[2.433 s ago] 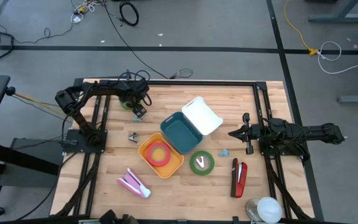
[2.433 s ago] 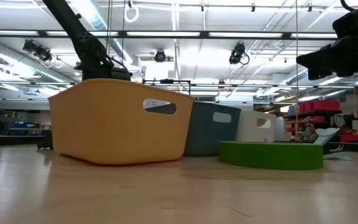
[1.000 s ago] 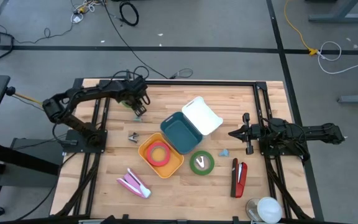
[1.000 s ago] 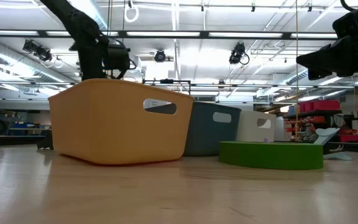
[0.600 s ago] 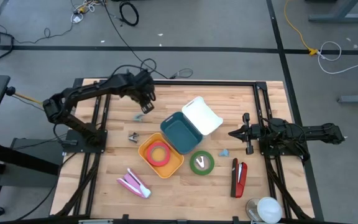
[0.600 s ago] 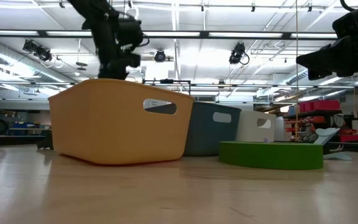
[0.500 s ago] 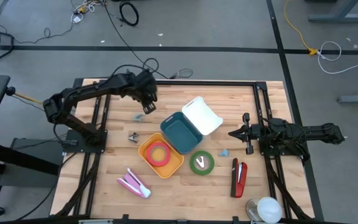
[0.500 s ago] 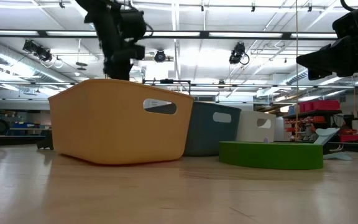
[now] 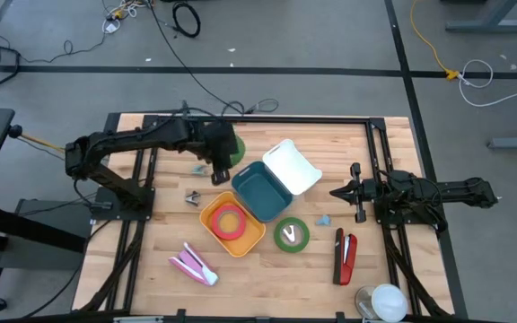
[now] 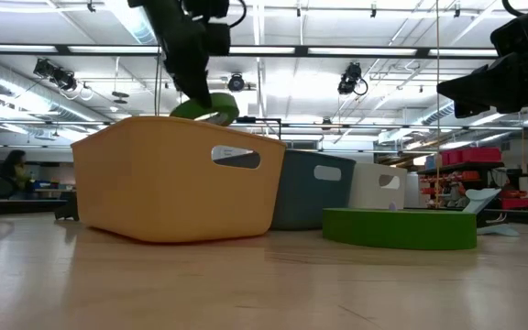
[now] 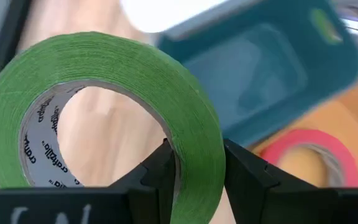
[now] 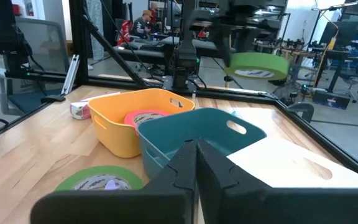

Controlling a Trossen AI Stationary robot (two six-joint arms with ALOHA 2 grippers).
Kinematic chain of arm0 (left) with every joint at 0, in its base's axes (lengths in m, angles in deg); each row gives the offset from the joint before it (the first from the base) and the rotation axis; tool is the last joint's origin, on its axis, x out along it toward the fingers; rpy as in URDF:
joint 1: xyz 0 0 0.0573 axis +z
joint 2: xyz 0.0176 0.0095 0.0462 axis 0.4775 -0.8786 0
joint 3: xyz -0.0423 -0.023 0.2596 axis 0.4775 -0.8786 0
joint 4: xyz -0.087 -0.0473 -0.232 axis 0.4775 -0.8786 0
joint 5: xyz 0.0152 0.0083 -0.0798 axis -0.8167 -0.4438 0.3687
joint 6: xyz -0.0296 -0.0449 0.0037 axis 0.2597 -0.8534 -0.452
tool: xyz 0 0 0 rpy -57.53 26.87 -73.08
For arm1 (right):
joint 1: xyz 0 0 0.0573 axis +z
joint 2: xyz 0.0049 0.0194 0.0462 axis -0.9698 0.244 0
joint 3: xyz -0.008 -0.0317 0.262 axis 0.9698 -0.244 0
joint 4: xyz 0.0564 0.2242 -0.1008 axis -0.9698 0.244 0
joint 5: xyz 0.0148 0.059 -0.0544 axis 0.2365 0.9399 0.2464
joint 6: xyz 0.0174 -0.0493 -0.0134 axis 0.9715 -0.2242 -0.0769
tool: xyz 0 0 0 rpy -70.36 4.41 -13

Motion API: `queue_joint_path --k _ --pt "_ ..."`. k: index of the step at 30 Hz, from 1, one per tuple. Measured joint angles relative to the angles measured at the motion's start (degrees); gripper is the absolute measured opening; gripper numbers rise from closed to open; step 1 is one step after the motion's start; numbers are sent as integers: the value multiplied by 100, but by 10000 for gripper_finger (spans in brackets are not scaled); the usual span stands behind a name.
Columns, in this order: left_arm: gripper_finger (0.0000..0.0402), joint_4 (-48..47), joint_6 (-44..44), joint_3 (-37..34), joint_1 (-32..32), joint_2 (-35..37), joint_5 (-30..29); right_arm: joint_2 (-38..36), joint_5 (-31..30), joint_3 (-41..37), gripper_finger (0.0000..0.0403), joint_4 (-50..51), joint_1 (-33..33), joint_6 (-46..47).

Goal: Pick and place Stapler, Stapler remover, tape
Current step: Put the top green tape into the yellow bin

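Observation:
My left gripper (image 9: 223,154) is shut on a green tape roll (image 9: 232,146) and holds it in the air over the table's far left part, just beside the teal bin (image 9: 260,190). The same roll shows above the orange bin (image 10: 177,179) in the low view as the green tape roll (image 10: 206,108). A red tape roll (image 9: 229,221) lies in the orange bin. A second green roll (image 9: 292,234) lies flat on the table. A red-and-black stapler (image 9: 344,256) lies at the near right. My right gripper (image 9: 335,191) waits shut at the right. My left gripper pinches the roll's wall (image 11: 197,152) with one finger (image 11: 160,171) inside the hole and the other finger (image 11: 247,174) outside. The fingers slant down from the table's left. The roll is lifted clear and tilted, hanging at the fingers' ends.
A white bin (image 9: 292,166) adjoins the teal bin on its far right. A pink stapler (image 9: 193,265) lies near the front left; a small dark tool (image 9: 193,197) lies left of the orange bin. A clear jar with a white top (image 9: 384,301) sits at the near right corner.
My left gripper has risen and swung from the far left corner toward the table's right, toward the teal bin, rolling its wrist. The green tape roll has gone with it, lifted clear of the table.

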Motion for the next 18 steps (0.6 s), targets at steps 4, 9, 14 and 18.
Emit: queue_joint_path --k 4,9,14,18 --pt "121 -5 161 0 -529 0 78 0 0 -1 13 0 -1 -1" --pt "121 -14 210 0 -1124 0 95 1 0 0 13 -1 -1 0" --pt "121 -67 209 -2 -1581 0 86 2 0 1 13 -2 2 1" --pt "121 -225 210 -4 -1877 0 84 0 0 0 13 -1 0 0"
